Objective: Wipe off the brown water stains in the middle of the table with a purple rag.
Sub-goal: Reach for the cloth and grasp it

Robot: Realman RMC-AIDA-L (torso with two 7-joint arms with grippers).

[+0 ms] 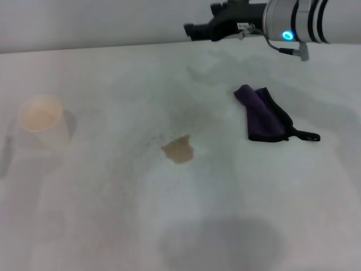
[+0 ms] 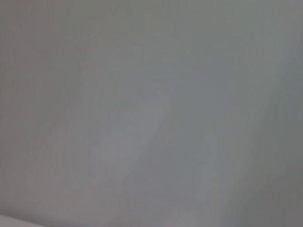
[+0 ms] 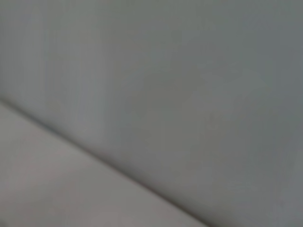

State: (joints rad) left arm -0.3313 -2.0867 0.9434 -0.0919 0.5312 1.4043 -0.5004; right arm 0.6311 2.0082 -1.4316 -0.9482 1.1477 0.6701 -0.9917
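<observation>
- Right gripper (image 1: pixel 192 29) was seen raised at the table's far edge; its fingers were parted.
- Left gripper was not seen in any view; both wrist views showed only blank grey surface.
- Purple rag (image 1: pixel 263 114) was found lying crumpled on the table (image 1: pixel 101 226), nearer the robot than the right gripper and a little to its right, untouched, black loop tab trailing away to the right.
- Brown water stains (image 1: pixel 179 149) were located well below the gripper toward the robot, apart from the rag, faint specks beside them.
- Step judged: rag pickup, not yet begun. The bunched purple middle should be gripped, not the thin tab, so that a flat patch of cloth is left for wiping.
- Counts: one rag, one stain blotch, one paper cup (image 1: pixel 43 119) far to the gripper's left, one arm visible.
</observation>
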